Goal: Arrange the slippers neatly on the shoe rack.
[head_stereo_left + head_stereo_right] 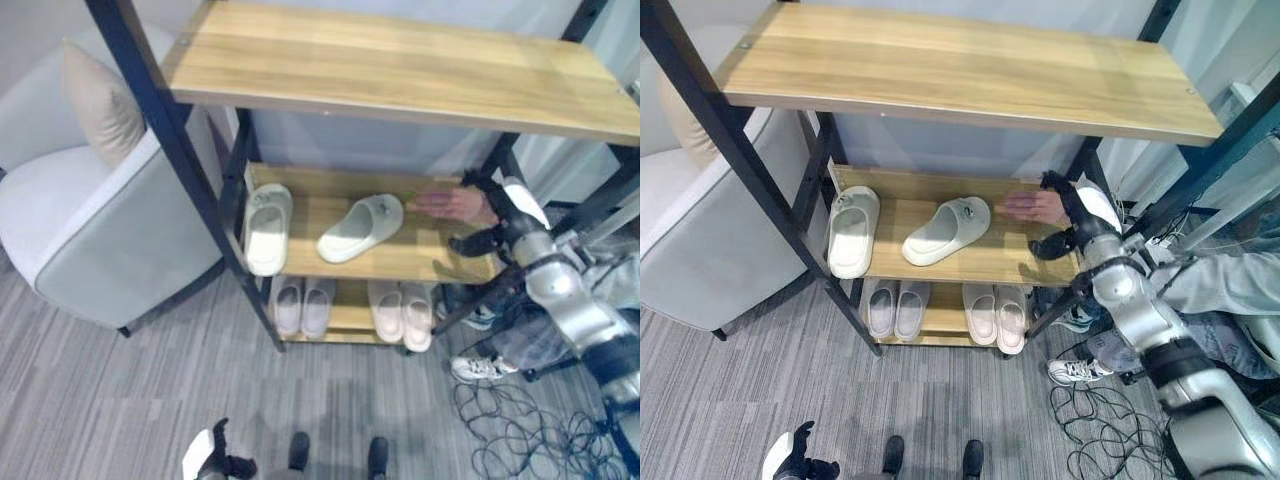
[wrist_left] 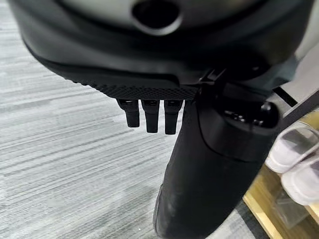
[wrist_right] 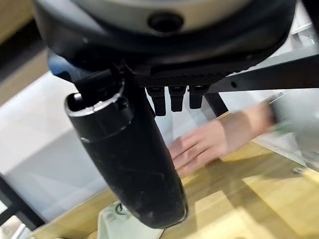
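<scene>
While two pairs sit paired below:
Middle shelf (image 1: 420, 262): two slippers (image 1: 268, 228) (image 1: 360, 228) unaligned.
Right hand (image 1: 1072, 222): fingers relaxed, empty.
Left hand (image 1: 222, 458): fingers straight, idle.

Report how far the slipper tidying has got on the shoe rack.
Done: two slipper pairs sit side by side on the bottom shelf. In hand: nothing; the right hand hovers empty by the middle shelf, beside a person's hand; the left hand hangs low. Left: the angled slipper needs squaring with the straight slipper.
</scene>
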You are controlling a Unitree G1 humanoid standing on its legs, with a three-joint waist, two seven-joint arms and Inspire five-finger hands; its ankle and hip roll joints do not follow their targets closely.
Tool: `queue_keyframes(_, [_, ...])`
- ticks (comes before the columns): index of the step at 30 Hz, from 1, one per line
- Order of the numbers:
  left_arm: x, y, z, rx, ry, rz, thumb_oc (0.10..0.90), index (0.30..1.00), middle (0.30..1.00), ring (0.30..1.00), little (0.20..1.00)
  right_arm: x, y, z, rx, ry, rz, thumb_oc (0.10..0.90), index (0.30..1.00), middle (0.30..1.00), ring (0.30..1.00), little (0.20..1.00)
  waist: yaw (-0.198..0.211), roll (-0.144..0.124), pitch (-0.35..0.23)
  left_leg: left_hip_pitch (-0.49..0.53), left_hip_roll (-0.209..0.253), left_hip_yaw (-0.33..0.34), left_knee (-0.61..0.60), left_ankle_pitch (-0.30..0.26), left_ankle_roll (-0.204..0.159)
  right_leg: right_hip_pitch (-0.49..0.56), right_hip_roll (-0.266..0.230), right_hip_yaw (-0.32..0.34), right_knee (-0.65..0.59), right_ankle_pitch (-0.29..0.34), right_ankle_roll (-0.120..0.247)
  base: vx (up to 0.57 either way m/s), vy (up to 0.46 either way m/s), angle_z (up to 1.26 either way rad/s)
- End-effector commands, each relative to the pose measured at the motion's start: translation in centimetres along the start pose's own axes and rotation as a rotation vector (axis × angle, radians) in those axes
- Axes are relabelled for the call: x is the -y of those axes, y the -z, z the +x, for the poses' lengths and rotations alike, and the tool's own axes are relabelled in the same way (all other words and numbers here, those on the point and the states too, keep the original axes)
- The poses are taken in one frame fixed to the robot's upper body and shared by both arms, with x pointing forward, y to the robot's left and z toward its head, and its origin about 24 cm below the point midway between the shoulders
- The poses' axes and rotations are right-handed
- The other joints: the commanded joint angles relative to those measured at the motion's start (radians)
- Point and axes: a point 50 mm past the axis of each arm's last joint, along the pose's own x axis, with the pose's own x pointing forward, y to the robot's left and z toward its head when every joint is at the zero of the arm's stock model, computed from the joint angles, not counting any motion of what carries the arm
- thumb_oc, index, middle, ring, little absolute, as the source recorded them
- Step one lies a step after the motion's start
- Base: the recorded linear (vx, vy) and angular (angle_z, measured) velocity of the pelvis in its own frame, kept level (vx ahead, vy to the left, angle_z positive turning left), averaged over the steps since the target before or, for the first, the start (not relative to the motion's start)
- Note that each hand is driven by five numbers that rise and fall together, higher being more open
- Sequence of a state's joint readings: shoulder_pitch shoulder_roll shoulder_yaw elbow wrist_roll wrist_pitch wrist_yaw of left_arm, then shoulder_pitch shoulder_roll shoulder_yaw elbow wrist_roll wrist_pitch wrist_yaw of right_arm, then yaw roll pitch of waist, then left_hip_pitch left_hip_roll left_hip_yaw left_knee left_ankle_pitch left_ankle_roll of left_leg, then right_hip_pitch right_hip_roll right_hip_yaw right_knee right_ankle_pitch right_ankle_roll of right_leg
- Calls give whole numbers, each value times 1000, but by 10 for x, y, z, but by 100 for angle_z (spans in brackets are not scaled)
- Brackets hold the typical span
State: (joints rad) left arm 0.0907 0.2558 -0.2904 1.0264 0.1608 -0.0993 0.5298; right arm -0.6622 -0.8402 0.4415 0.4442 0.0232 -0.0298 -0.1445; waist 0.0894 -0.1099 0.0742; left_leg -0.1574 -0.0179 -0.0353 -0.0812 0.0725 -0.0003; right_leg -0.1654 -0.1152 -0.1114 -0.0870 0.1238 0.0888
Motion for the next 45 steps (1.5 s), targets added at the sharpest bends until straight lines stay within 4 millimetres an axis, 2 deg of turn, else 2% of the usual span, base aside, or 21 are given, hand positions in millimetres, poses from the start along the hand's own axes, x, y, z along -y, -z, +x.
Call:
queue_keyframes(1, [17, -21, -2, 70, 61, -49, 800, 900, 900, 900, 900, 67, -44, 14, 196, 215, -45, 800, 900, 900, 900, 900, 25, 11, -11, -3, 4, -42, -6, -42, -26, 69, 13, -11, 0, -104, 49, 12, 4, 5])
queue_keyframes(8, [22, -15, -4, 40, 112, -39, 800, 900, 900, 900, 900, 59, -41, 4, 220, 206, 30, 800, 900, 900, 900, 900, 26, 12, -3, 5, 5, -52, -6, -48, -25, 80, 12, -20, 0, -112, 49, 8, 6, 3])
queue_keyframes(14, [31, -11, -8, 20, 187, -26, 800, 900, 900, 900, 900, 23, -33, -8, 228, 176, 302, 800, 900, 900, 900, 900, 37, 9, 0, 28, 7, -58, -6, -58, -21, 101, 13, -27, 0, -118, 51, 14, 0, 4])
queue_keyframes(16, [36, -14, -12, 43, 219, -30, 800, 900, 900, 900, 900, 9, -29, -3, 187, 233, 501, 800, 900, 900, 900, 900, 56, 11, 6, 31, 9, -64, -6, -59, -19, 105, 13, -34, 0, -119, 51, -7, 13, 3])
queue_keyframes(20, [35, -12, -12, 38, 223, -32, 800, 900, 900, 900, 900, 4, -30, 2, 166, 264, 550, 800, 900, 900, 900, 900, 69, 8, 12, 32, 10, -70, -6, -60, -17, 108, 16, -37, 0, -120, 51, -5, 16, 10])
queue_keyframes(21, [15, -5, 1, -13, 132, -35, 800, 900, 900, 900, 900, 0, -50, 8, 222, 270, 596, 800, 900, 900, 900, 900, 67, 2, 13, 34, 13, -72, -6, -60, -18, 107, 18, -38, 0, -120, 52, -1, 16, 6])
queue_keyframes(25, [20, 2, -4, -32, 143, -39, 800, 900, 900, 900, 900, 5, -42, 8, 204, 337, 640, 800, 900, 900, 900, 900, 82, -7, 23, 27, 14, -82, -6, -58, -19, 105, 20, -44, 0, -119, 50, -7, 0, 0])
queue_keyframes(30, [14, 7, -1, -64, 126, -35, 800, 900, 900, 900, 900, 12, -39, 6, 191, 438, 679, 800, 900, 900, 900, 900, 100, -19, 33, 20, 11, -98, -6, -57, -17, 105, 22, -57, 0, -123, 50, -4, 4, 12])
queue_keyframes(33, [8, 9, 2, -72, 106, -26, 800, 900, 900, 900, 900, 22, -43, 12, 197, 478, 610, 800, 900, 900, 900, 900, 114, -27, 43, 10, 11, -112, -6, -54, -16, 102, 22, -65, 0, -122, 49, -2, 18, 12])
queue_keyframes(38, [2, 9, 6, -77, 88, -28, 800, 900, 900, 900, 900, 28, -48, 19, 199, 498, 609, 800, 900, 900, 900, 900, 128, -36, 62, -15, 8, -125, -6, -43, -17, 85, 24, -75, 0, -118, 51, -21, 17, 9])
queue_keyframes(45, [-5, 4, 11, -74, 57, -54, 800, 900, 900, 900, 900, 30, -51, 32, 146, 540, 546, 800, 900, 900, 900, 900, 151, -54, 97, -53, 8, -148, -6, -32, -15, 58, 27, -88, 1, -109, 50, -14, 16, 10])
